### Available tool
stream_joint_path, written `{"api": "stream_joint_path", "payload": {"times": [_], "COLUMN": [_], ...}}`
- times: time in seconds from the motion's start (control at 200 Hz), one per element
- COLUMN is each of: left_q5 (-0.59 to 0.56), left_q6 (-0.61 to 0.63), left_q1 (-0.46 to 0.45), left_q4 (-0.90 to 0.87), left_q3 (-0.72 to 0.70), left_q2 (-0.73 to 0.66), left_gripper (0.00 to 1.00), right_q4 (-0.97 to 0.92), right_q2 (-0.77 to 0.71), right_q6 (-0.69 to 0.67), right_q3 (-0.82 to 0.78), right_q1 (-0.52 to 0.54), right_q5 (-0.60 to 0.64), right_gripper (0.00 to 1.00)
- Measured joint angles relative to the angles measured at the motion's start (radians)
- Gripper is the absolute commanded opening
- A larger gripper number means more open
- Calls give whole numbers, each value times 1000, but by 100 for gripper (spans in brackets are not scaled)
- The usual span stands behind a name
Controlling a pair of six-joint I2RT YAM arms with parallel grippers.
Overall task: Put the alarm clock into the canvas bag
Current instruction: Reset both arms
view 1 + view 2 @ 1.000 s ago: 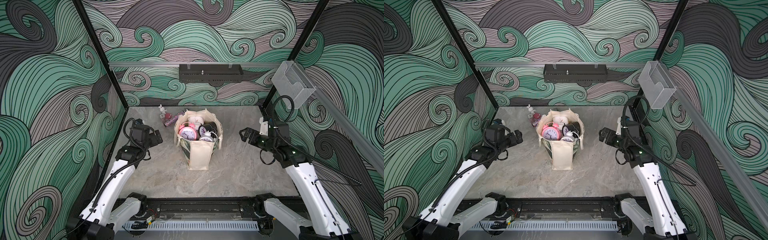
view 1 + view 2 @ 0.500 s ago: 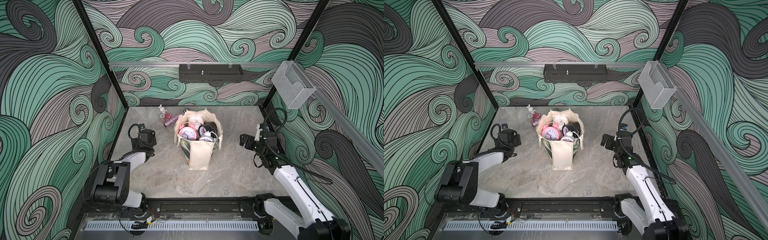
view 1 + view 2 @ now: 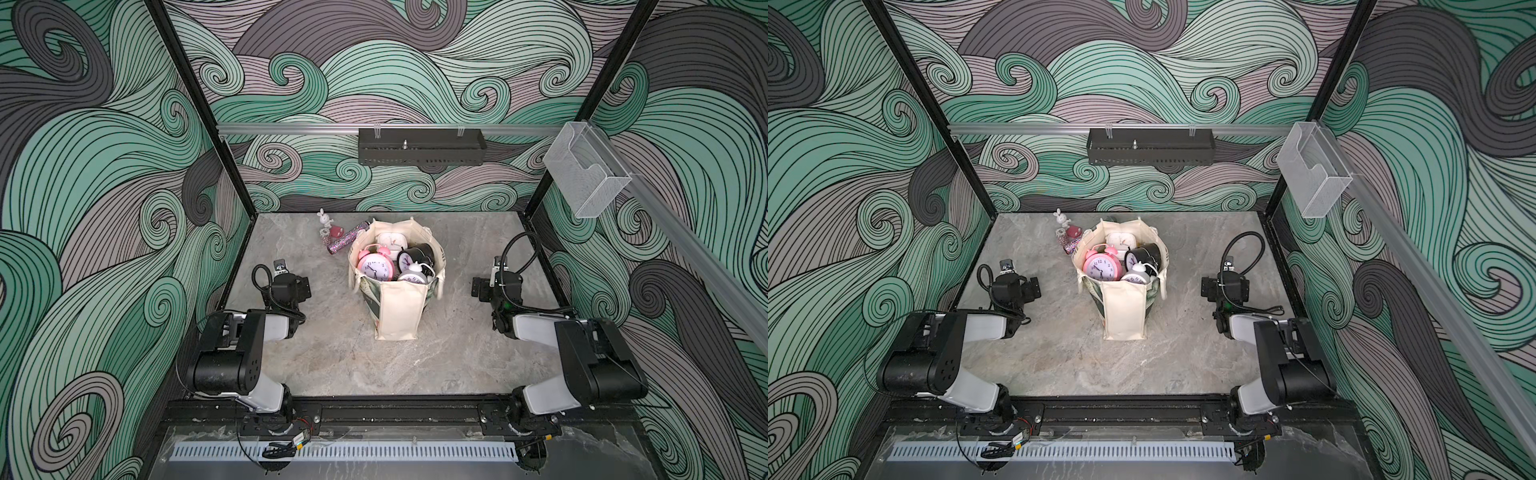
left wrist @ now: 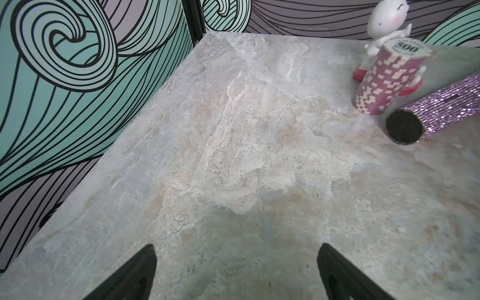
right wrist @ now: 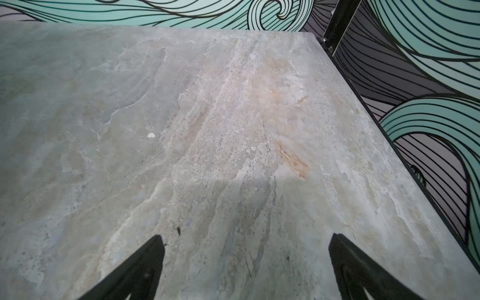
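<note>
While both arms fold low at the near edge of the stone table (image 3: 332,357), the canvas bag (image 3: 397,309) stands upright at mid-table in both top views. Its open mouth holds a pink alarm clock (image 3: 375,267), a black clock (image 3: 412,258) and a white clock (image 3: 390,240). The left gripper (image 3: 301,286) sits well left of the bag, the right gripper (image 3: 478,289) well right. The left wrist view shows the left gripper (image 4: 236,249) spread wide over stone, gripping nothing, with poker chips (image 4: 384,78), a glittery purple tube (image 4: 441,104) and a white rabbit figurine (image 4: 387,23) beyond. The right wrist view shows the right gripper (image 5: 246,240) equally wide and empty.
</note>
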Motion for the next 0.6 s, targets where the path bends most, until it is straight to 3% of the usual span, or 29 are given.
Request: {"api": "stream_joint_path", "payload": {"times": [0.14,0.6], "left_q5": [5,8], "left_q6": [0,0], "left_q1": [0,0], "left_q4": [9,11], "left_q3": [0,2], "left_q2": [0,0], "left_gripper": [99,99], "right_q4": [153,212], "right_q2": [31,33], "right_q6": [-6,-14], "right_q3": [-42,-60], "right_q1": [-56,-64], "right_q5": [-89,-159], "right_gripper": [100,100]}}
